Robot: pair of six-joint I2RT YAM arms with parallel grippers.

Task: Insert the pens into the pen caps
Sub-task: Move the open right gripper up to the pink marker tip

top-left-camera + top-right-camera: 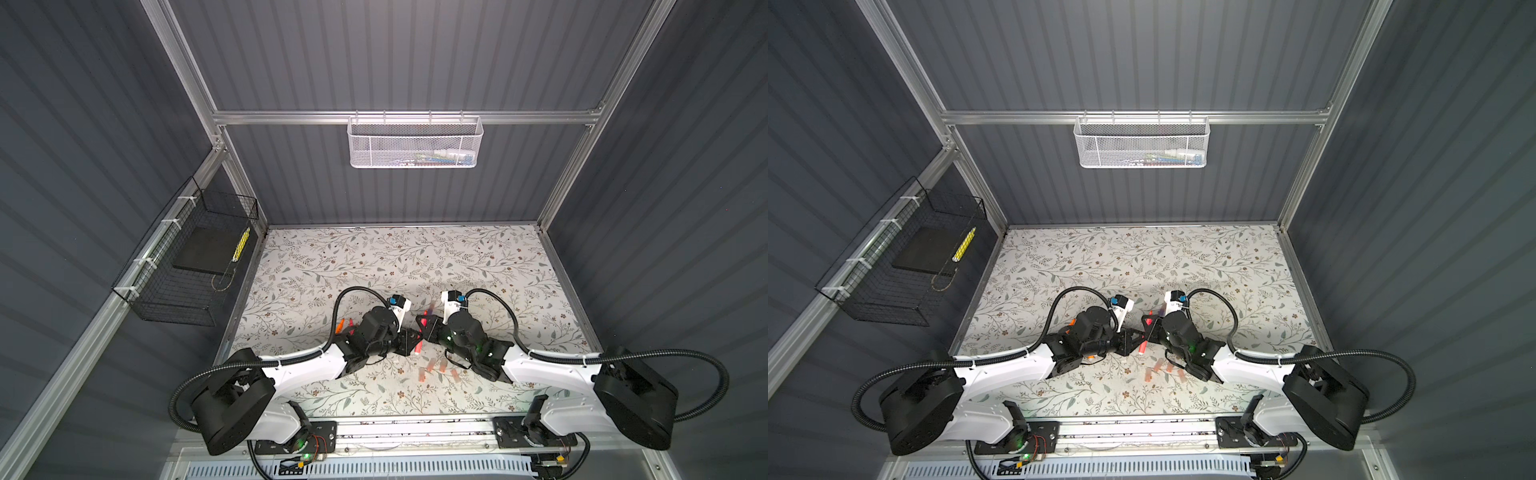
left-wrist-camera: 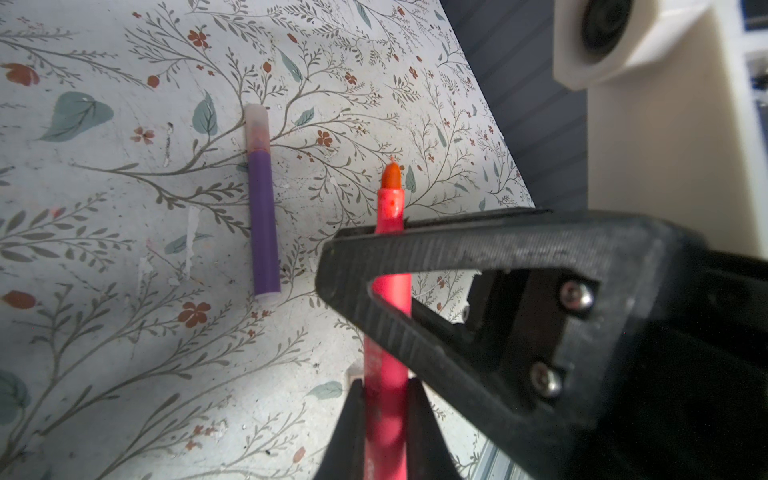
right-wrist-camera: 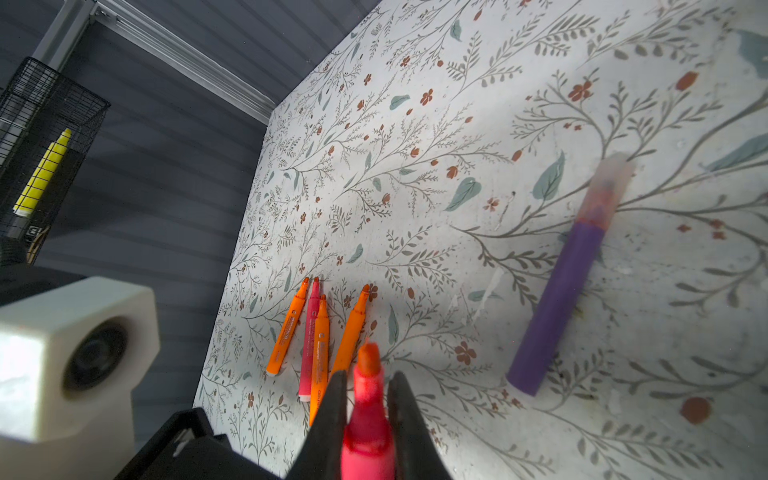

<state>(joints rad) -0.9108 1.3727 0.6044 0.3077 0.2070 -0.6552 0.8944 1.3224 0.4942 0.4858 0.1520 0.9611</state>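
Pink-red pen (image 2: 390,203) — slim, smooth, orange-tipped — sits clenched in the left claw (image 2: 384,392) and the right claw (image 3: 369,380).

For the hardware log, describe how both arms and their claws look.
The left arm and right arm have white shells with black joints. A black corrugated cable loops along each. Each wrist carries a white camera housing with a blue plug. The left claw and right claw are black and tapered; ribbing and silver screws show on the right one.
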